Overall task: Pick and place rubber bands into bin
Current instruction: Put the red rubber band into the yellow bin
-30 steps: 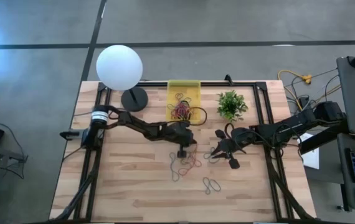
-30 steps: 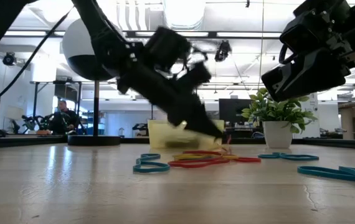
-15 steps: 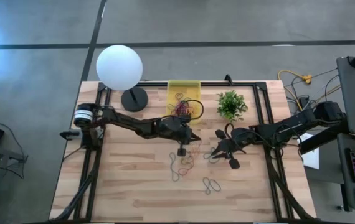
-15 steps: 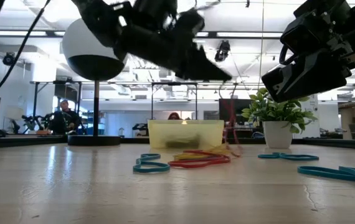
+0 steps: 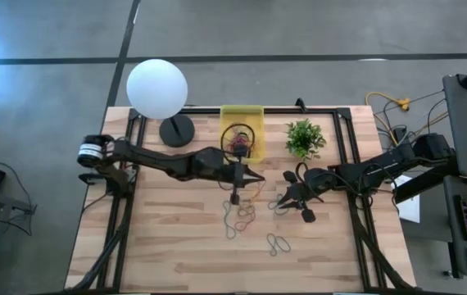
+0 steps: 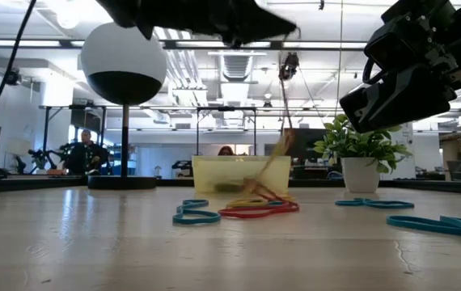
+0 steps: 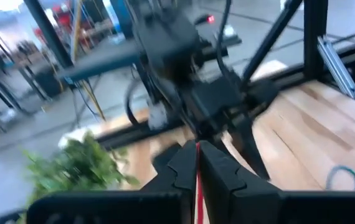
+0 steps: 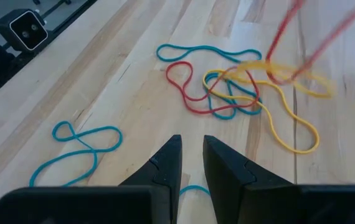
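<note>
Bench (image 5: 168,246): light wood, black frame rails on its edges.

Left hand (image 5: 247,175): we find it raised above the bench centre, just in front of the bin. Its fingers (image 7: 180,171) are pressed together on a red rubber band (image 7: 197,180), which shows as a thin strip between them. In the low view a stretched band (image 6: 283,137) hangs from this hand down to the pile.

Right hand (image 5: 287,199): we place it to the right of the pile, near the plant, held above the bench. Its fingers (image 8: 168,163) stand a narrow gap apart with nothing between them.

Rubber bands (image 5: 244,215): we count a loose tangle of red, yellow and blue-green loops (image 8: 240,93) lying on the bench in front of the bin, with further single loops (image 5: 278,243) toward the front edge. More bands (image 5: 240,143) lie inside the bin.

Bin (image 5: 242,113): translucent yellow tray at the back of the bench, between the lamp and the plant.

Globe lamp (image 5: 157,88): white, on a dark round base, back left.

Plant (image 5: 304,137): small, green, in a white pot (image 6: 361,174), back right of the bin.
</note>
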### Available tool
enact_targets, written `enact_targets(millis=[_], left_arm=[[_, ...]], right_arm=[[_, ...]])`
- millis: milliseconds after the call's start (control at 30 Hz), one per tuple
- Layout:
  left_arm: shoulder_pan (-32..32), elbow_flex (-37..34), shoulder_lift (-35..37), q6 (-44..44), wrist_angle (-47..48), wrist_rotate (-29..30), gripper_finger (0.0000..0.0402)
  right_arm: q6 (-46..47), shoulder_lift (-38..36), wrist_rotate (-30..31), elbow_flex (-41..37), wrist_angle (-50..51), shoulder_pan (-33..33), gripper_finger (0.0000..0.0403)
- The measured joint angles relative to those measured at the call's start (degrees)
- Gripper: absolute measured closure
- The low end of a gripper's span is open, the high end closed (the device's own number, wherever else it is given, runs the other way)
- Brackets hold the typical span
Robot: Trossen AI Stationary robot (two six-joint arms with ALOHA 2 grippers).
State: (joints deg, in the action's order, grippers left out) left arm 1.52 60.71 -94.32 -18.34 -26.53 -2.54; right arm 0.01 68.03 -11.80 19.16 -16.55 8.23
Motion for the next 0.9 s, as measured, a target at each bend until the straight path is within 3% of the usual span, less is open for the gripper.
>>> enact_targets(millis=[267, 367, 700, 767, 800, 900], left_arm=[[1.3, -0.2, 2.1, -4.5, -7.2, -0.3, 0.0401], [2.3, -0.2, 1.8, -7.5, -8.6, -3.6, 0.0401], [2.2, -1.6, 1.6, -2.8, -1.1, 3.6, 0.0401], [2.0, -1.7, 1.6, -1.7, 0.0, 1.4, 0.0401], [2.0, -2.0, 1.6, -1.6, 0.5, 3.5, 0.0401], [1.9, -3.5, 1.7, 1.6, 0.9, 18.4, 0.0401]], right_arm=[[0.0, 0.0, 0.0, 0.0, -0.1, 0.0, 0.0346], [-0.2, 0.0, 0.0, 0.0, 0.0, 0.0, 0.0346], [-0.4, 0.0, 0.3, -0.1, -0.4, 0.0, 0.0346], [-0.2, 0.0, 0.4, -0.1, -0.6, 0.0, 0.0346], [-0.2, 0.0, 0.4, -0.1, -0.8, 0.0, 0.0346], [-0.2, 0.0, 0.4, -0.1, -0.9, 0.0, 0.0346]])
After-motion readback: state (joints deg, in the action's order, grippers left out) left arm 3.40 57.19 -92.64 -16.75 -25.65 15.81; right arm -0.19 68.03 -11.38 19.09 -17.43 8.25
